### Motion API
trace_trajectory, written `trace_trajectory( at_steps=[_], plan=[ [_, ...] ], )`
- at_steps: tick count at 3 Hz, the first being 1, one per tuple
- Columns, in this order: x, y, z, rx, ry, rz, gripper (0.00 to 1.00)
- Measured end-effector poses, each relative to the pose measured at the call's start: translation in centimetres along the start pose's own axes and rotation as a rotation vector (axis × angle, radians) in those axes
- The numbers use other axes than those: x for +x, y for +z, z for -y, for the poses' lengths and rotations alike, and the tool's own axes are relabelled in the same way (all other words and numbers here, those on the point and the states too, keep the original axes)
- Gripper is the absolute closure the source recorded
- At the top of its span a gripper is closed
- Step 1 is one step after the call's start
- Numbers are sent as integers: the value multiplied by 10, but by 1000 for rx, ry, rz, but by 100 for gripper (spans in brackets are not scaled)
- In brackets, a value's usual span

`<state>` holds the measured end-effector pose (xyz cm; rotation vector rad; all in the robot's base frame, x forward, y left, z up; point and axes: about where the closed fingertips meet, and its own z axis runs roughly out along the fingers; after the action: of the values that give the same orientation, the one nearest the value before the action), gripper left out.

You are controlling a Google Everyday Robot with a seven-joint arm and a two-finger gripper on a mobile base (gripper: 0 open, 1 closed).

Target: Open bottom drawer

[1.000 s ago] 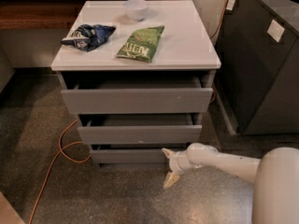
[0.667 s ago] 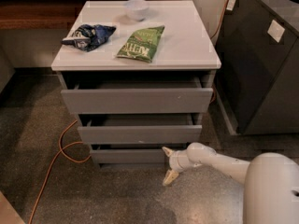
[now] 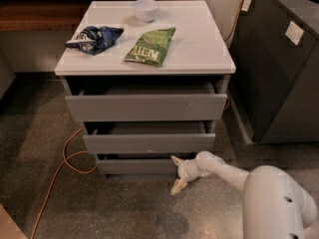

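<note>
Casing of the white arm (image 3: 279, 203) filled the near right, cut off by the frame's edge so that its base went unseen. From it the forearm reached left to the gripper (image 3: 176, 174), which hung low above the speckled floor (image 3: 124, 213) with its two pale fingers (image 3: 178, 185) spread apart and nothing between them. The upper one lay at the right end of the bottom drawer (image 3: 134, 166), though contact could not be made out. That drawer, lowest and slimmest of three under the worktop's front edge, stood a little way out, its inside lost in shadow. An orange cable (image 3: 59, 169) looped over the floor beside its left end. Above it the middle drawer (image 3: 148, 143) and top drawer (image 3: 145, 107) also stood partly out. On the white worktop (image 3: 204, 49) a green bag (image 3: 151, 45) lay near the centre, a dark blue bag (image 3: 94, 38) towards the left edge, and a white bowl (image 3: 146, 9) by the far edge. A dark cabinet (image 3: 279, 78) stood beyond the right edge.
</note>
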<state>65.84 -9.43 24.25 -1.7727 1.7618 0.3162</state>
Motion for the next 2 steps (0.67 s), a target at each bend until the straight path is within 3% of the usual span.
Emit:
trace_trajectory(
  at_steps=[2],
  plan=[
    [26,31,27,43,34,-5,0]
  ],
)
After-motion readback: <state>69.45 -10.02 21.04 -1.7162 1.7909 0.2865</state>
